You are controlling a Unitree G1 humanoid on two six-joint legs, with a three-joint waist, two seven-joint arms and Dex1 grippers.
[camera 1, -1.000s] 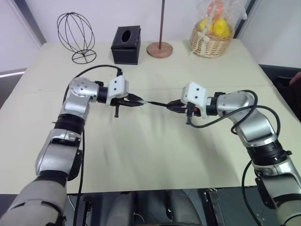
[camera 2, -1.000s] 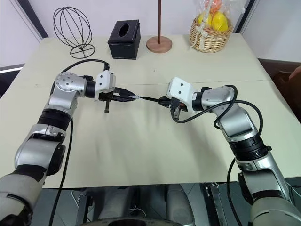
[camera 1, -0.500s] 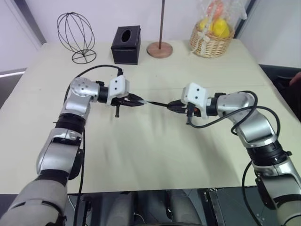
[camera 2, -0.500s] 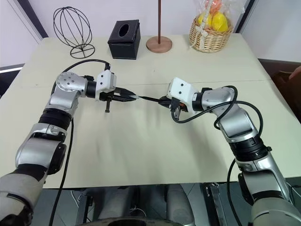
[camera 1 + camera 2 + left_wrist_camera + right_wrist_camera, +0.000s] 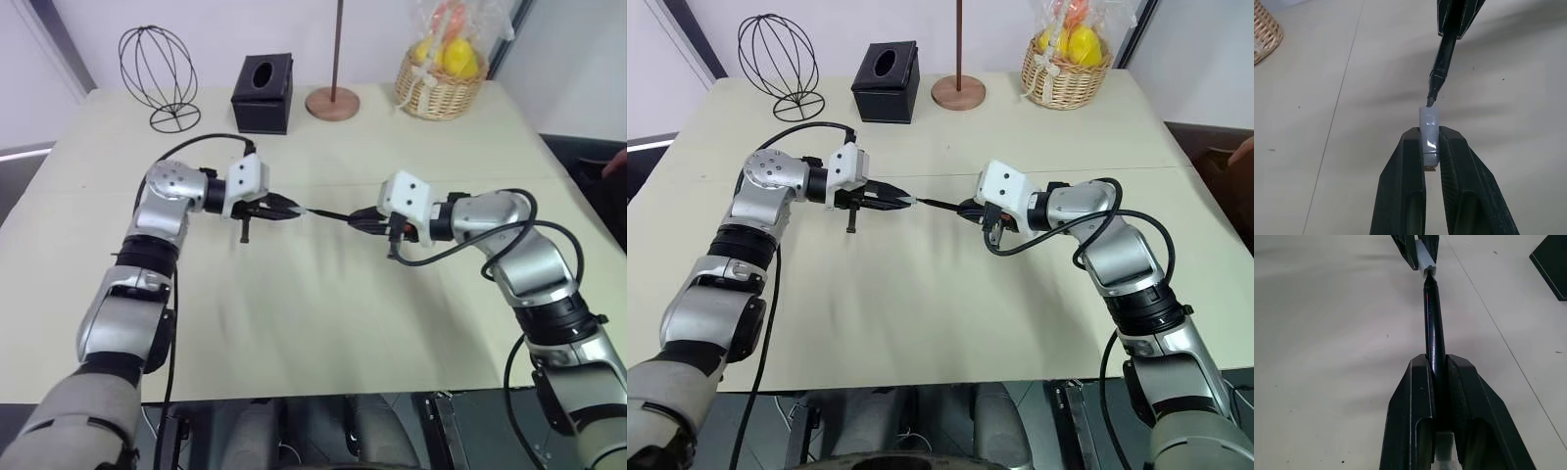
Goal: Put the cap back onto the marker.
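We judge the stiff, light marker [image 5: 1434, 318], clamped rearward by our right gripper [image 5: 1436, 377], and the small slippery cap [image 5: 1429, 132], pinched in our left gripper [image 5: 1429, 147], need firm, coaxial grips.

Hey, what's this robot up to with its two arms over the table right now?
It is recapping a marker. The left gripper is shut on the small pale cap, and the right gripper is shut on the black marker, both held above the table. The two arms point toward each other, and the marker's tip sits right at the cap's open end. The cap is not pushed onto the marker yet.
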